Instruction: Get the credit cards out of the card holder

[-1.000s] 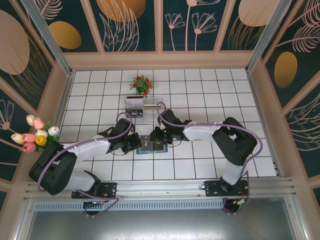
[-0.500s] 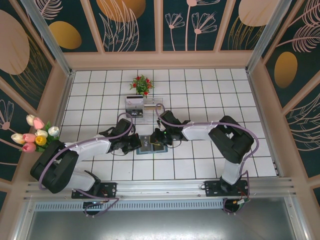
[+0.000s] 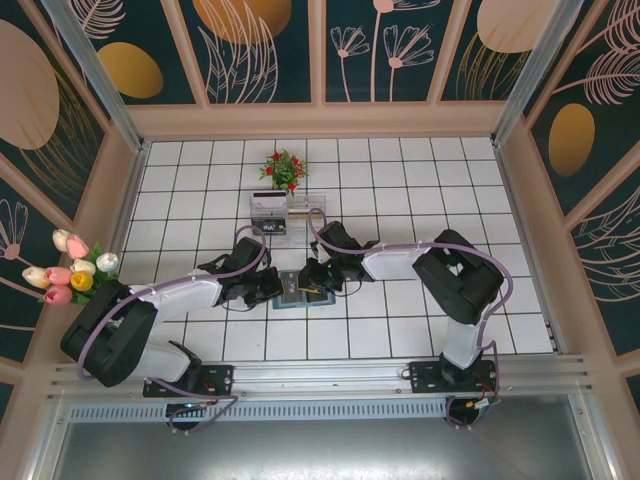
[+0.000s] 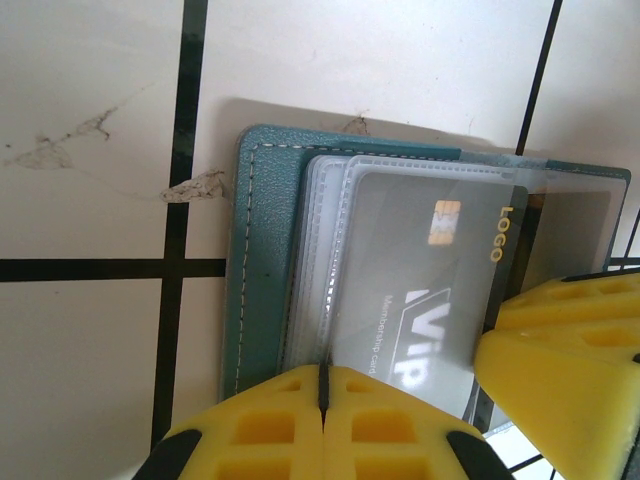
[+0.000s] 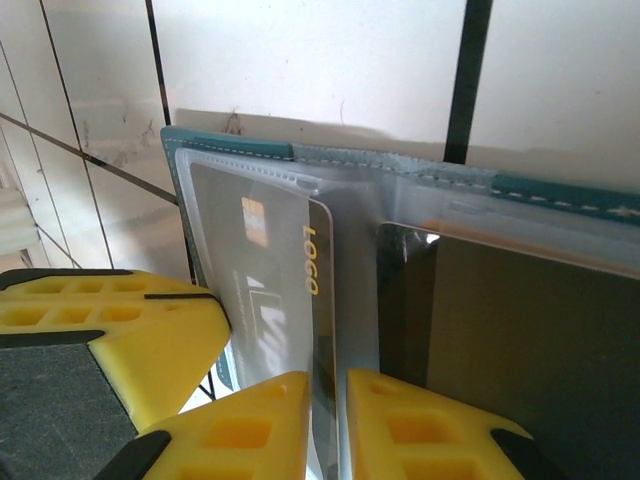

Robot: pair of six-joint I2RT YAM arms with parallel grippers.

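The teal card holder (image 3: pixel 297 298) lies open on the white tiles between both grippers. In the left wrist view its stitched cover (image 4: pixel 262 260) carries clear sleeves with a grey VIP credit card (image 4: pixel 420 270) in the top one. My left gripper (image 4: pixel 323 385) is shut, its tips pressed onto the near edge of the sleeves. In the right wrist view my right gripper (image 5: pixel 328 420) is slightly open at the end of that grey card (image 5: pixel 265 270), beside a dark tan card (image 5: pixel 530 340) in the neighbouring pocket. From above, the left gripper (image 3: pixel 272 289) and right gripper (image 3: pixel 312 284) meet over the holder.
A clear acrylic rack (image 3: pixel 275 212) stands two tiles behind the holder, with a small red-flowered plant (image 3: pixel 284 168) behind it. A bunch of tulips (image 3: pixel 72 268) hangs at the left wall. Wooden walls ring the tiled floor.
The right arm's elbow has drifted a little to the left and its jaws have narrowed slightly. The left arm and the holder have stayed put.
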